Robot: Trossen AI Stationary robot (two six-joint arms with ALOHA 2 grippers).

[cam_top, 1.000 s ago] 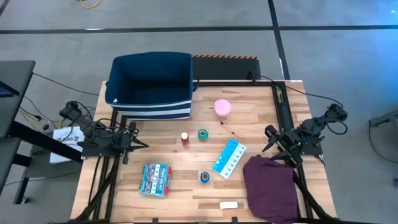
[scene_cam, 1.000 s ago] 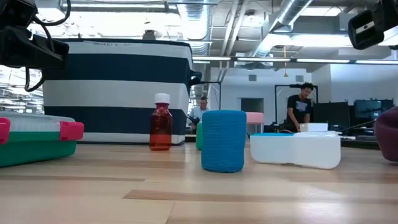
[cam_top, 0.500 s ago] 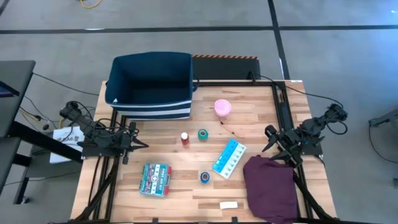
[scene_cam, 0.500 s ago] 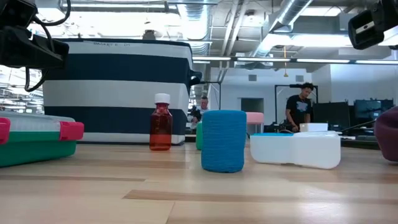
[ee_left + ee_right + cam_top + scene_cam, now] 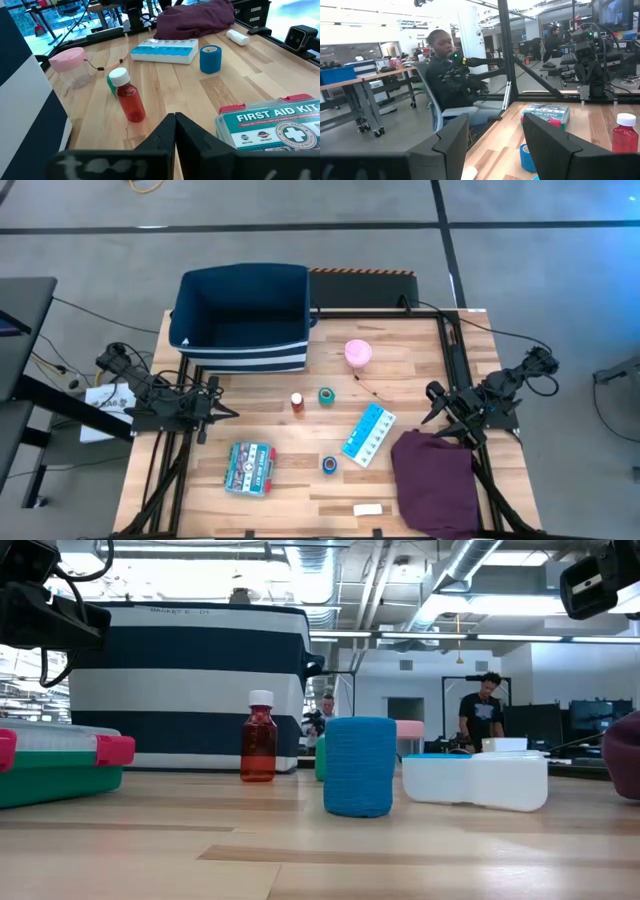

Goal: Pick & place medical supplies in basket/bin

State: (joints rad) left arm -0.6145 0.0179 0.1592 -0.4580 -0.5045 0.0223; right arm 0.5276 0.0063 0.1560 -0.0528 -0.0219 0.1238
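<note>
Nothing is binned yet: the navy bin point(image 5: 240, 315) sits empty at the worktop's far left while every supply, the white-capped bottle point(image 5: 297, 402) included, lies loose, left gripper point(image 5: 212, 412) closed, right gripper point(image 5: 436, 404) spread and empty.

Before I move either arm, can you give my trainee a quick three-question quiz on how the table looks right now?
1. True or false: the navy bin already holds the pink cup.
2. Which item lies nearest the purple cloth? A) first aid kit box B) pill organizer C) white-capped bottle
3. Fill in: the left claw is ____, while the right claw is open.

Key:
1. False. The cup stands on the table beside the bin, and the bin looks empty in the high view.
2. B.
3. Shut; its fingers meet in the left wrist view.
</note>
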